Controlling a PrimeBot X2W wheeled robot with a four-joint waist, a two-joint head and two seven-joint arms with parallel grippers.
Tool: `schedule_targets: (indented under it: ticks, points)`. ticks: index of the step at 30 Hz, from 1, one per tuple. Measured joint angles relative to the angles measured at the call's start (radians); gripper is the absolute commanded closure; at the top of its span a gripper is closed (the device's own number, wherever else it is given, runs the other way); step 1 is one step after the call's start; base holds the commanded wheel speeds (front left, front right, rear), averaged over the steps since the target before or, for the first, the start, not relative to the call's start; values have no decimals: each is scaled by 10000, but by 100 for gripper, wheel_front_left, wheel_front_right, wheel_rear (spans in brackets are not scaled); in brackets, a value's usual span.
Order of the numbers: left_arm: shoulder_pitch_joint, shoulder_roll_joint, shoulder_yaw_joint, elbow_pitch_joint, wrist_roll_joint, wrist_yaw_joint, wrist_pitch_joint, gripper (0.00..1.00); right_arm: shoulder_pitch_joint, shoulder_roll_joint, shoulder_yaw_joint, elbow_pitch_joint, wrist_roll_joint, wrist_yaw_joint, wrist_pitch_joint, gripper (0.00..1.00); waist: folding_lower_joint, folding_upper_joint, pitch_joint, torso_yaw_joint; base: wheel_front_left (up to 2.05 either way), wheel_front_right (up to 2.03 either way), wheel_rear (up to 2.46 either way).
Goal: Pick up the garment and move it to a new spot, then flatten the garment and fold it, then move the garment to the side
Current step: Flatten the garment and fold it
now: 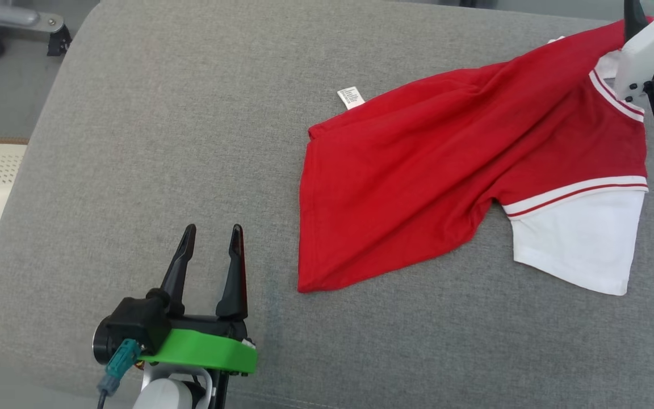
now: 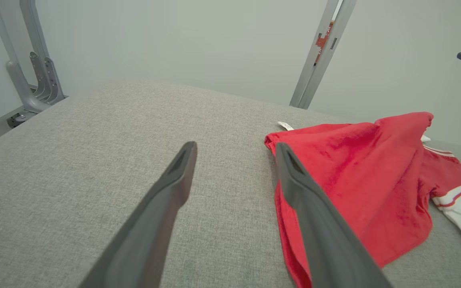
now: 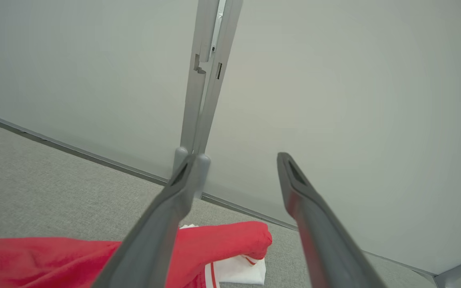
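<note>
The red shirt (image 1: 418,170) lies on the right half of the grey padded surface (image 1: 151,142). Its hem is to the left, its collar end is at the far right, and one white sleeve (image 1: 582,238) is spread out at the near right. It is not flat: a long ridge of cloth runs from the middle toward the far right, where the fabric stands up in a peak below the right gripper (image 3: 238,158). That gripper's fingers stand apart with nothing between them, above the cloth rather than on it. The left gripper (image 1: 214,228) hangs at the near left, its fingers also apart and empty, clear of the hem (its wrist view looks along that edge).

The shirt looks set down in its spot, so flattening seems to be the step in hand. To do it well, I would take two opposing edges rather than press on the ridge. The left gripper would take the near hem corner (image 1: 304,287) and the right the shoulder by the striped collar trim (image 1: 616,99), each pinching low and firmly. They would then draw apart, left and right, close over the surface so the ridge pulls out. The far sleeve seems tucked under the body (hard to tell) and may need freeing first. A small label (image 1: 351,97) pokes out at the far hem corner.
</note>
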Motion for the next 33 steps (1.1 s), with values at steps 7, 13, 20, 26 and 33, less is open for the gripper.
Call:
schedule_targets:
  ticks: [7, 13, 20, 26, 33]
  points:
    - [-218, -4, 372, 353, 188, -113, -2, 0, 1318, 535, -242, -510, 591, -2, -995, 0, 0, 0, -372, -587, 0, 0, 0]
    - [-387, -8, 951, 886, 410, -169, -2, 0, 3400, 1478, -138, -2305, 1407, -2, -1152, 0, 0, 0, -801, -1406, 0, 0, 0]
    - [-157, -8, 1233, 1197, 341, -242, 0, 0, 5740, 2121, 15, -4520, 1946, -2, -1162, 0, 0, 0, -1354, -1996, 0, 0, 0]
    - [414, -10, 1379, 1375, 96, -261, 0, 0, 7572, 2491, -58, -6038, 2186, -2, -1164, 0, 0, 0, -1858, -2200, 0, 0, 0]
    - [977, -8, 1534, 1244, 56, -205, 0, 0, 9025, 2587, 288, -6985, 2917, -2, -1164, 0, 0, 0, -2281, -2256, 0, 0, 0]
